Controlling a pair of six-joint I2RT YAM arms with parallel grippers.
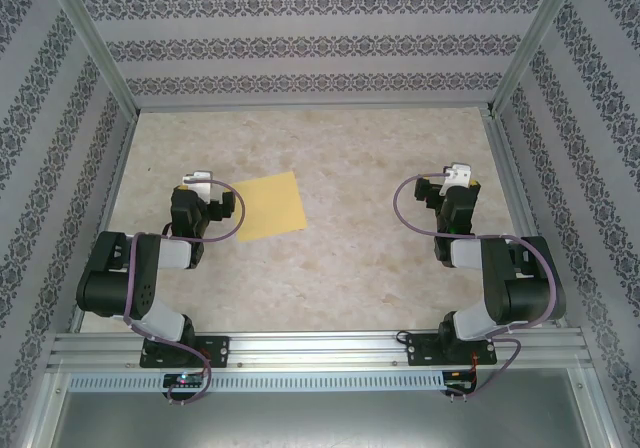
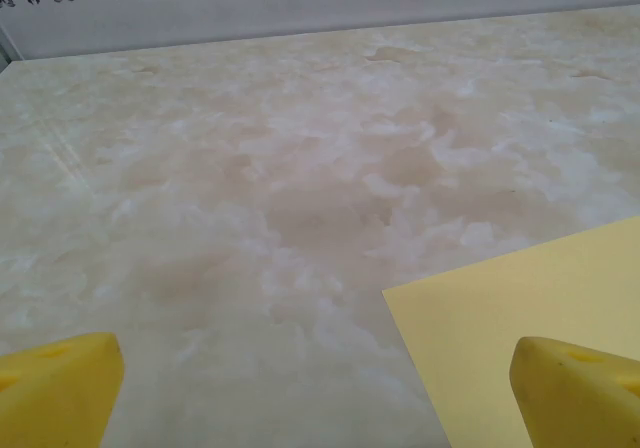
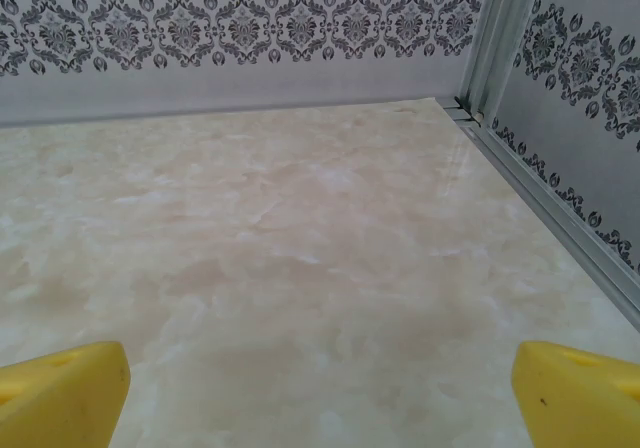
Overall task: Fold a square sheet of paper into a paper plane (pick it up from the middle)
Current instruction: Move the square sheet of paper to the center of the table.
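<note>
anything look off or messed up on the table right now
Nothing stands out. The yellow-orange square sheet of paper lies flat and unfolded on the beige marbled table, turned slightly off square, beside the open left hand.

- Table (image 1: 350,258): a beige, marble-patterned top, bounded by patterned walls on the left, far and right edges.
- Square sheet of paper (image 1: 270,206): yellow-orange, lying flat on the left half, slightly askew, well clear of all edges.
</note>
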